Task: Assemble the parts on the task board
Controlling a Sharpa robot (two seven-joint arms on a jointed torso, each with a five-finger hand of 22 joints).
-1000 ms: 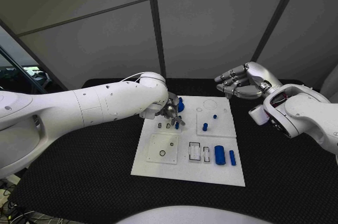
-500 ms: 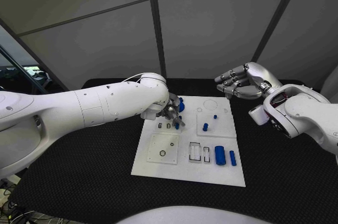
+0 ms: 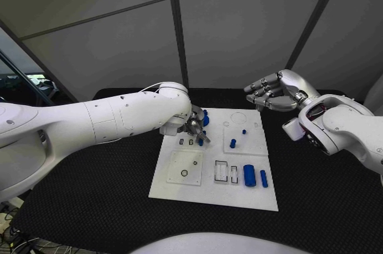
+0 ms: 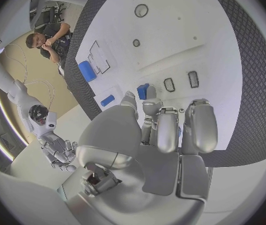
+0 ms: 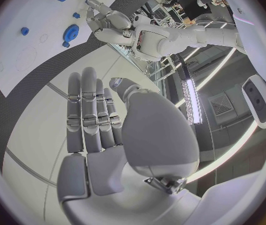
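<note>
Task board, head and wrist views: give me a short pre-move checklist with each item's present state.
1. Task board lies flat on the black table: ok.
2. Left robot hand is over the board's far left part, beside the blue gear: ok.
3. Left robot hand holds a part: cannot tell; a small blue piece sits at its fingertips, but contact is unclear.
4. Right robot hand is off the board, fingers apart, holding nothing: ok.
5. Large blue cylinder and thin blue bar lie loose on the board's near right: ok.
6. Rectangular slots unfilled: ok.
</note>
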